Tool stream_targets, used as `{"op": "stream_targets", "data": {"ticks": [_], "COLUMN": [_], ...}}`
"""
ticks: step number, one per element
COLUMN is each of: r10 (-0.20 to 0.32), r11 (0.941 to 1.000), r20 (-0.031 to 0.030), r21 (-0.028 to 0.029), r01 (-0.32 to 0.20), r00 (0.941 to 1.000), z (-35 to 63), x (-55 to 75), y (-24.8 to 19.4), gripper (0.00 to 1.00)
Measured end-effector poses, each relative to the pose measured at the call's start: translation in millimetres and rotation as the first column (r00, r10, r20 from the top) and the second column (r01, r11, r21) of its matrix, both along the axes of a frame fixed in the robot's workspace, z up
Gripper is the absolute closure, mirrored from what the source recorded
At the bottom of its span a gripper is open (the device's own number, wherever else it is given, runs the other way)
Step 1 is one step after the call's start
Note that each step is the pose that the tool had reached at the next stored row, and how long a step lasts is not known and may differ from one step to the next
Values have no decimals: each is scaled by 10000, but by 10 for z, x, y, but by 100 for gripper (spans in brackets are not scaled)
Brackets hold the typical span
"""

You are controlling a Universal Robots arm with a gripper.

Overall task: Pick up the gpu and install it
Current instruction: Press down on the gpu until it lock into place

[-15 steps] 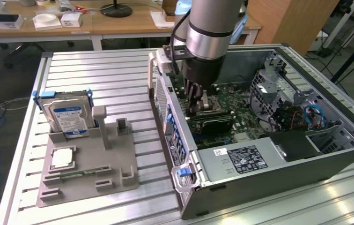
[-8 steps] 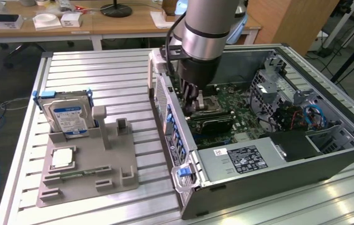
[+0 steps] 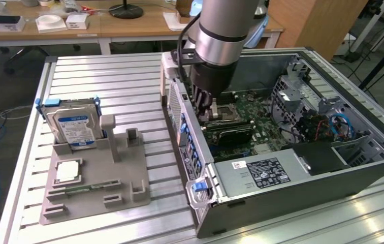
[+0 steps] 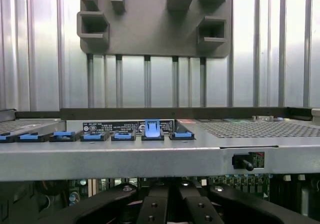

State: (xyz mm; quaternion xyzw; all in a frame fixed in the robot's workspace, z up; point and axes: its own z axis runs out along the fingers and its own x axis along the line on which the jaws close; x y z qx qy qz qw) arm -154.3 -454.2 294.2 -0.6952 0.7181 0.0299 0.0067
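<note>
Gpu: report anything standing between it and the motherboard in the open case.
Nothing visible does. The gpu sits low against the motherboard inside the case, just under the fingers. Whether it is fully seated cannot be told.

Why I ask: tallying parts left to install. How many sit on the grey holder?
3: a hard drive standing at the holder's far end, a processor chip lying flat mid-holder, and a memory stick lying just nearer the camera. None seems hidden.

Ribbed aluminium slatted table (image 3: 110,76) carries a flat grey plastic parts holder (image 3: 104,195) and, beside it, an open grey metal computer case (image 3: 300,195).
</note>
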Motion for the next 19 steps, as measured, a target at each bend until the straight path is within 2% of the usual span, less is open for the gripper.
{"op": "stream_targets", "data": {"ticks": [4, 5, 9, 10, 16, 19], "r10": [-2, 3, 27, 32, 33, 30], "r11": [10000, 10000, 10000, 10000, 10000, 10000], "r20": [2, 21, 187, 204, 202, 202], "r21": [0, 1, -3, -1, -12, -16], "r01": [2, -3, -27, -32, -33, -30], "r00": [10000, 10000, 9998, 9998, 9998, 9998], "z": [0, 1, 16, 29, 80, 81], "x": [-2, -2, 9, 13, 9, -48], "y": [0, -1, 0, 0, -6, -10], "gripper": [89, 89, 89, 89, 89, 89]}}
